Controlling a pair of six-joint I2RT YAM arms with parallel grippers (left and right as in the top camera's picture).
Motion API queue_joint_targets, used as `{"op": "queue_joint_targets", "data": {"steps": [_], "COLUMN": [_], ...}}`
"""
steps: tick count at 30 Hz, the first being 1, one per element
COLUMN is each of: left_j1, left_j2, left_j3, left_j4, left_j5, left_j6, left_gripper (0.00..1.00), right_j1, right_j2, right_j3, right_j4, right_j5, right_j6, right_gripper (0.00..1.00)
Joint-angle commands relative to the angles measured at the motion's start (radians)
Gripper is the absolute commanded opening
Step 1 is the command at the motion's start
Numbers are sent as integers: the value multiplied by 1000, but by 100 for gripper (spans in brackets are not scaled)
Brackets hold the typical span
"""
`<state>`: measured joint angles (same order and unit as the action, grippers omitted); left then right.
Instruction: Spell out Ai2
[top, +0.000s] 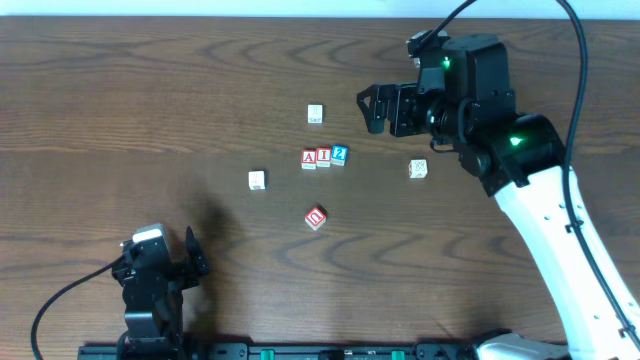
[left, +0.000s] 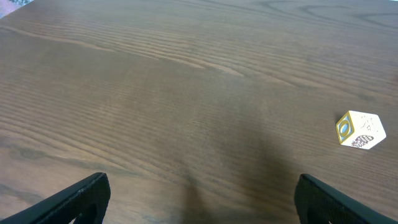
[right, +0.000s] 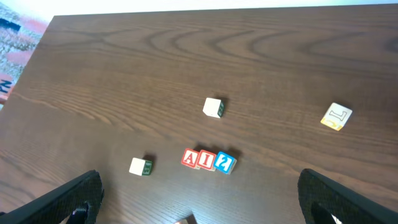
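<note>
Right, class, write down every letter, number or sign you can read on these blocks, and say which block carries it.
"A": red block, left end of the row.
"I": middle block of the row.
"2": blue block, right end of the row.
"L", tilted: yellow-edged block.
Unreadable: stray red block, mark too blurred.
Unreadable: upper white block and left white block, dark marks too small.

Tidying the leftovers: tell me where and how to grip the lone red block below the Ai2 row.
Come straight down and pinch two opposite side faces of the red block. It sits flat but turned askew to the edges of the table, so the pinch should probably be rotated to line up with its faces.
</note>
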<state>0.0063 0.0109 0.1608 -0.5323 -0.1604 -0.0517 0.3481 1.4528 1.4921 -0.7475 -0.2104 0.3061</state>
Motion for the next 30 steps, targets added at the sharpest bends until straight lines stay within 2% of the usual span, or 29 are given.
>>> {"op": "queue_joint_targets", "data": {"steps": [1, 8, 12, 15, 19, 26, 30], "left_j1": [1, 1, 1, 1, 1, 1, 1], "left_j2": [-6, -6, -6, -6, -6, -6, -6], "left_j3": [-17, -17, -17, -17, -17, -17, -17], "left_j4": [2, 2, 2, 2, 2, 2, 2], "left_j5": [4, 4, 4, 4, 4, 4, 4], "left_j6": [7, 7, 7, 7, 7, 7, 7], "left_gripper": [95, 95, 95, 95, 96, 95, 95], "right_j1": [0, -1, -1, -4, -42, -209, -247], "right_j2": [0, -9, -105, -225, -453, -905, -1081], "right_j3": [12, 12, -10, -85, -309, -828, -1025], "right_j4": [-2, -18, -84, -74, 40, 245, 278], "right_j5": [-3, 13, 186, 211, 210, 203, 202], "right_j6": [8, -13, -200, -391, -531, -531, -531], "right_gripper": [99, 99, 99, 99, 99, 99, 99]}}
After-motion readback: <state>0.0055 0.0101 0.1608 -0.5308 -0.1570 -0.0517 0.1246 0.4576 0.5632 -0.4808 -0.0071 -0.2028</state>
